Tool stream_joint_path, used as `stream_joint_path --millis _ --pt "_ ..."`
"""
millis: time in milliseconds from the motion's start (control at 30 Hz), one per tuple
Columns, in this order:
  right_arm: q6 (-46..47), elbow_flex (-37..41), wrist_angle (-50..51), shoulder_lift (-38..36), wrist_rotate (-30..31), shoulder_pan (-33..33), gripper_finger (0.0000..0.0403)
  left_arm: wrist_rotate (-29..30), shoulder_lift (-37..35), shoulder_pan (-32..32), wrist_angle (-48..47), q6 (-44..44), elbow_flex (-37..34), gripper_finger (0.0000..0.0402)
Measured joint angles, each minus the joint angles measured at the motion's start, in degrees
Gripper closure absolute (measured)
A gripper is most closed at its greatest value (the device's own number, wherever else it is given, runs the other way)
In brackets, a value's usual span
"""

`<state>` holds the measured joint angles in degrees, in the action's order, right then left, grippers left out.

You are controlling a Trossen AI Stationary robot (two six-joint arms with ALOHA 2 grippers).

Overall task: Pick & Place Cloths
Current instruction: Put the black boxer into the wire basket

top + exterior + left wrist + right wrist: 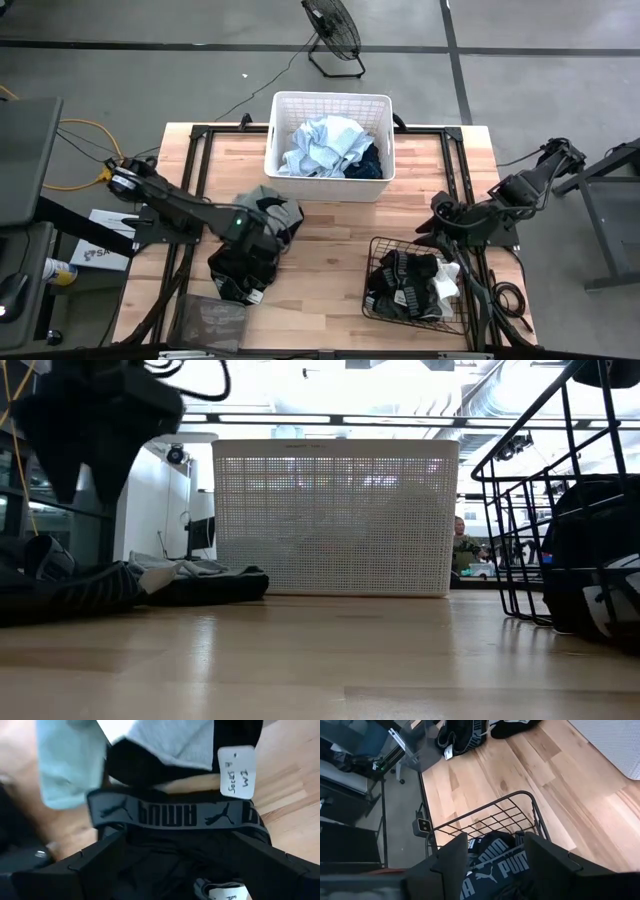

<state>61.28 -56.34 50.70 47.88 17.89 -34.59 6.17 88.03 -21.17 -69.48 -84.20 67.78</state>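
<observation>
Wooden desk (330, 250) carries everything. Left pincer (243, 262) hangs spread wide, released, directly over black cloths (175, 855). Right pincer (496, 855), parted and empty, hovers above the wire basket (490, 817).

Lighting even and bright; focus uneven across views
Ceiling lights (330, 390) glare in low view; left wrist view blurs the sage green cloth (65, 765); table (330, 240) shadows soft

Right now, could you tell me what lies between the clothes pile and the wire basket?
Only bare wooden table separates the clothes pile from the wire basket, clearest from above.
</observation>
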Motion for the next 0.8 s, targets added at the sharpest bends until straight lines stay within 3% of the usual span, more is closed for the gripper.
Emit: stream_joint_path --millis 233,433,800 --pt "-2.2 0.0 0.0 0.0 -0.4 0.0 0.0215 -4.9 0.0 -3.2 8.8 -8.7 -5.9 0.0055" --pt "-3.3 0.0 0.1 0.0 -1.8 0.0 0.0215 -6.9 0.0 -5.4 11.0 -16.3 -7.6 0.0055" --pt "-5.0 0.0 0.1 0.0 -1.3 0.0 0.0215 -6.7 1.9 -5.5 8.8 -12.3 -7.6 0.0055"
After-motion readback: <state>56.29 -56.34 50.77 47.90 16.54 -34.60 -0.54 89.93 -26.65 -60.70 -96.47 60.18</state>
